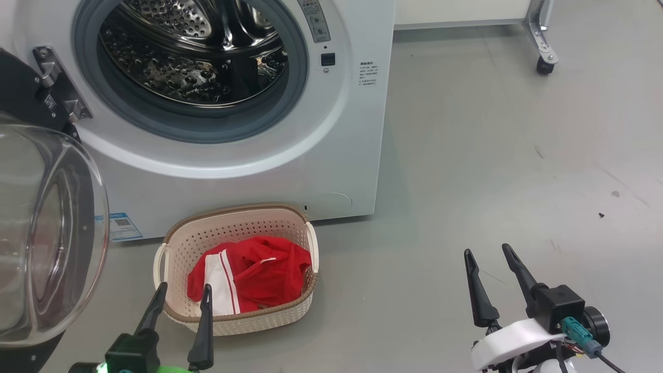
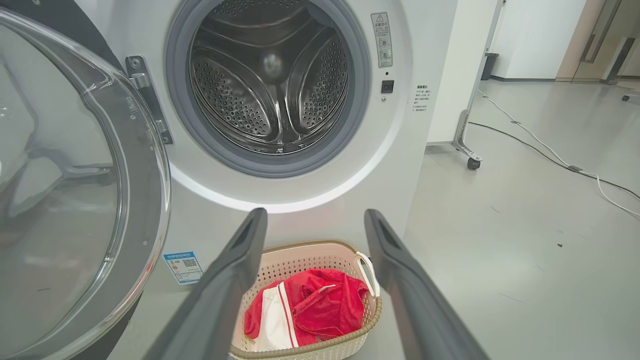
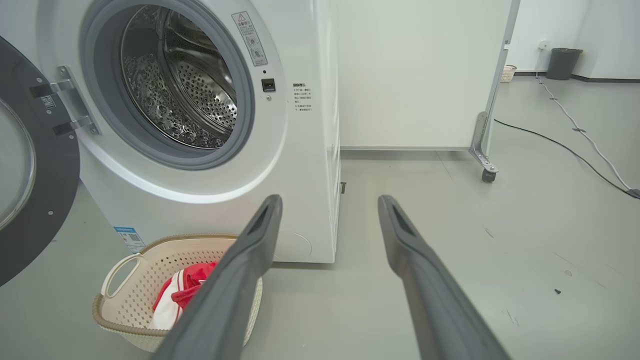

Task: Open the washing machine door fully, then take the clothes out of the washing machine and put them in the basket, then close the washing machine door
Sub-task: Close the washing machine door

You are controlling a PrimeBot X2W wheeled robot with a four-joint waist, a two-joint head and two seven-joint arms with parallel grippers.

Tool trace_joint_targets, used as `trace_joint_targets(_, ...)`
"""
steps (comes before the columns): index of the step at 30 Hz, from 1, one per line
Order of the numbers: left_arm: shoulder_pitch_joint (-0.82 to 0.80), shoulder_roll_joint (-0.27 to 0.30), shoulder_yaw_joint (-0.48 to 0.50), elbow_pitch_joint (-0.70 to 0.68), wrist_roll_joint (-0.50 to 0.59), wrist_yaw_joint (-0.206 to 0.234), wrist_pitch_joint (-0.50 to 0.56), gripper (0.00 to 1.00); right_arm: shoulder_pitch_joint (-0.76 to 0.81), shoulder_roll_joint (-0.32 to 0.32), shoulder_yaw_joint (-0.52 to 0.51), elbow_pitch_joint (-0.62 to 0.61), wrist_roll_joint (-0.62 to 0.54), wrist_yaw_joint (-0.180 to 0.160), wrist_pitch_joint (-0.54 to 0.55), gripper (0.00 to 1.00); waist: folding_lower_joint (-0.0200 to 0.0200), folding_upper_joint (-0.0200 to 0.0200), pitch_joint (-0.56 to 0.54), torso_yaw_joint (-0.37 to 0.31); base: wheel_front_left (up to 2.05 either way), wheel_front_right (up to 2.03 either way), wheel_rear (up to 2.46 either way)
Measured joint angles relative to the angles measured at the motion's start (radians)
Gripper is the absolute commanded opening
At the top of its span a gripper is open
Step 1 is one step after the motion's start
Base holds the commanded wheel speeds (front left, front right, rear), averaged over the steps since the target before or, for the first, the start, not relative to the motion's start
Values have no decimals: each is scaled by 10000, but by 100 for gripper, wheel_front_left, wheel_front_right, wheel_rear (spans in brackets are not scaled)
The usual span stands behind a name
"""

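Red clothes [image 1: 259, 274] in basket [image 1: 233, 210] just beyond left gripper [image 1: 185, 286] (spread wide, empty); right gripper [image 1: 487, 249] likewise, well apart from basket

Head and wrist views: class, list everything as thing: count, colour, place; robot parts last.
Washer: one, white, behind basket.
Door: one, black-rimmed glass, open, left of drum.
Basket: one, cream, floor before washer.
Clothes: one heap, red-white, in basket.
Label: one, blue, washer's lower front.
Panel: one, white, right of washer.
Cables: two, black, white, floor right.
Bin: one, grey, far wall.
Left end effector: one, dark, open near basket.
Right end effector: one, dark, open above floor.
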Motion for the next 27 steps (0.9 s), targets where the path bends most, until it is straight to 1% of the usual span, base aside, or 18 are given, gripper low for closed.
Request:
trace_joint_targets(6,-7,0,-27,-38,52,0,-2,100,0,2,-81,-63,-2,-2,0,100,0,0,66,308,0,0,0)
trace_joint_targets(11,-10,-2,-73,-36,52,2,-12,100,0,-6,-151,-84,-27,2,0,100,0,0,81,693,0,0,0)
trace_joint_targets(19,-13,-8,-67,-31,46,59,-90,100,0,-102,-180,-130,-107,8,0,100,0,0,107,1507,0,0,0)
trace_joint_targets(20,-13,-8,-67,-31,46,59,-90,100,0,-102,-180,-130,-107,8,0,100,0,0,107,1507,0,0,0)
trace_joint_targets(27,-14,-15,-79,42,12,92,-178,100,0,-167,-176,-127,-190,19,0,100,0,0,144,2388,0,0,0)
